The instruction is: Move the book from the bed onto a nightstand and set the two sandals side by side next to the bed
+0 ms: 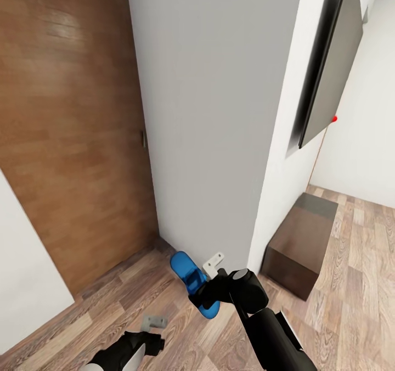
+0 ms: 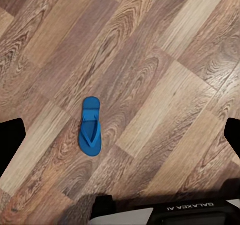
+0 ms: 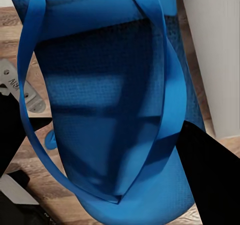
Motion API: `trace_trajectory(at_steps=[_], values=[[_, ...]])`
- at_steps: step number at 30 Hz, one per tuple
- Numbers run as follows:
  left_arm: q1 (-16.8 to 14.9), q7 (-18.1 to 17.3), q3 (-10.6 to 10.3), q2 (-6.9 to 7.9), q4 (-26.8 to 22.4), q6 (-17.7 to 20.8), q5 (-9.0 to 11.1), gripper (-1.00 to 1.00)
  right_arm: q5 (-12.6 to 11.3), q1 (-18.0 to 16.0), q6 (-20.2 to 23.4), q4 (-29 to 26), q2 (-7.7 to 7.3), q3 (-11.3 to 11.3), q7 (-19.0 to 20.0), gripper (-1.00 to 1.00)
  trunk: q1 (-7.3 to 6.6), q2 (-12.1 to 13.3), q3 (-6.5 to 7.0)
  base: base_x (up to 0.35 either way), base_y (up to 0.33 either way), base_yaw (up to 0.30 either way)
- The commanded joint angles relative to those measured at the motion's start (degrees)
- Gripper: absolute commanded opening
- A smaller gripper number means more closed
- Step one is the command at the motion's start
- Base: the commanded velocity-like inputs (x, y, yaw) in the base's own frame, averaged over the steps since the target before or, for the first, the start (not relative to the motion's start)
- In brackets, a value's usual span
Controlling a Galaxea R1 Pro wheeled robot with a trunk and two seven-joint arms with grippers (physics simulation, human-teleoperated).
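One blue sandal (image 1: 193, 283) was held in right gripper (image 1: 204, 288), jaws clamped on it, above wooden floor (image 1: 351, 283), just before grey wall (image 1: 214, 113); straps and sole (image 3: 115, 110) close in right wrist view. Second sandal (image 2: 90, 127) lay flat on floor planks, alone, below left gripper (image 2: 120, 135), jaws spread wide, holding nothing. Left arm (image 1: 123, 352) was low near floor. Low dark brown cabinet (image 1: 299, 245) stood right of wall. Wooden door (image 1: 71, 124) was to left.
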Motion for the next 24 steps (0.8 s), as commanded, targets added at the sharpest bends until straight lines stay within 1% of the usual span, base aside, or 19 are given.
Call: trace_trajectory(at_steps=[1,24], values=[[-0.03,0.41,-0.46,0.04,-0.13,0.28,0.6,1.0,0.58,-0.06,0.18,-0.05,0.02,0.0,0.55,-1.0,0.01,-0.08,-0.19,0.0,0.0,0.0],[-0.03,0.37,-0.46,0.04,-0.15,0.24,0.59,1.0,0.65,-0.06,0.18,0.09,0.02,0.02,0.55,-1.0,0.01,-0.08,-2.34,0.0,0.0,0.0]])
